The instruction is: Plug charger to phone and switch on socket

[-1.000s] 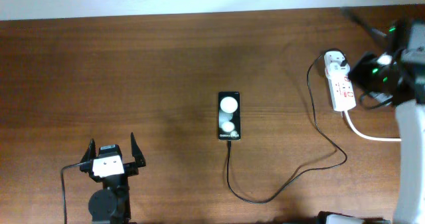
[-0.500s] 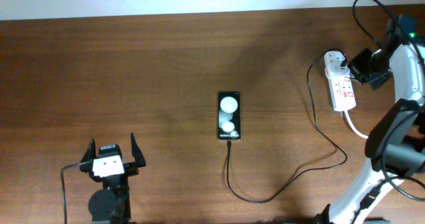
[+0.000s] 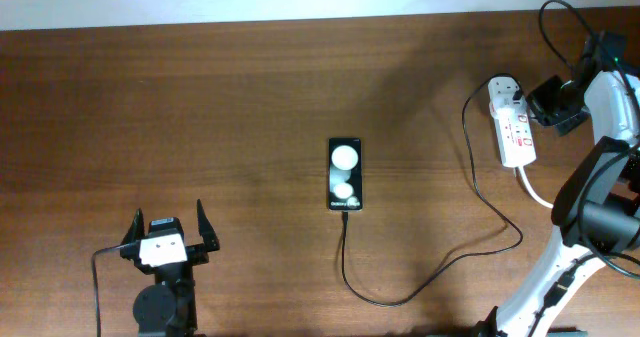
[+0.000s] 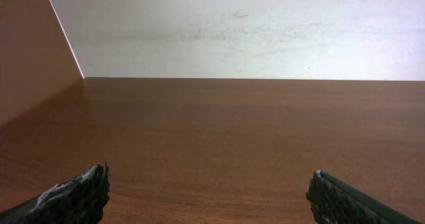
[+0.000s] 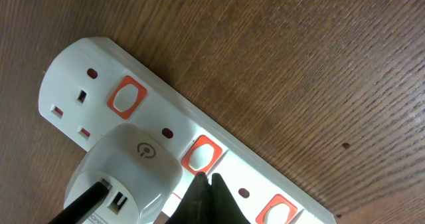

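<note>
Right wrist — closed right jaws are just short of a red switch [image 5: 202,153] on the socket [image 5: 73,84].

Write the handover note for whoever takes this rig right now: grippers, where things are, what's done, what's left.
Left gripper: open, empty, near the table's front-left edge.
Right gripper: shut, tips at the red switch beside the white adapter on the socket.
Phone: mid-table, screen lit. The charger runs from its near end round to the adapter.
Done: charger looks plugged into the phone.
Left: press that switch. Whether it is on cannot be told.
</note>
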